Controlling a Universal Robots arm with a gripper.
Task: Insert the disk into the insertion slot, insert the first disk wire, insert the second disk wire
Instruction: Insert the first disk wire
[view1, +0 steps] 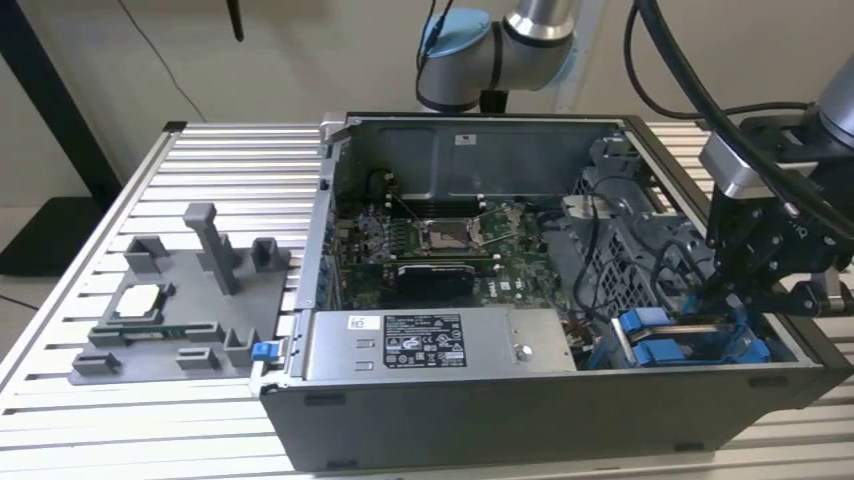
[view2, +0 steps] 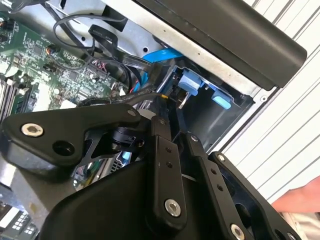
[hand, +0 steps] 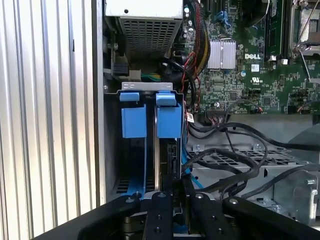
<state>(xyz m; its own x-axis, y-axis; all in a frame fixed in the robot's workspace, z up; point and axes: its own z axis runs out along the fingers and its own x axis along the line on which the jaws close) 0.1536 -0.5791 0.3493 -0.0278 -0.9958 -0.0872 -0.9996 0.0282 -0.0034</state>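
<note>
At the corner of the open case on the exterior view's right, the gripper hangs down into the insertion slot. First wrist view: fingers pinched on a disk wire's plug at the near end of the disk. The disk stands on edge in the slot, its blue tab beside a second blue tab.

Obstructions: black cables loop just beside the disk, across the perforated cage. The power-supply box sits just past the tabs. The motherboard is well apart.
</note>
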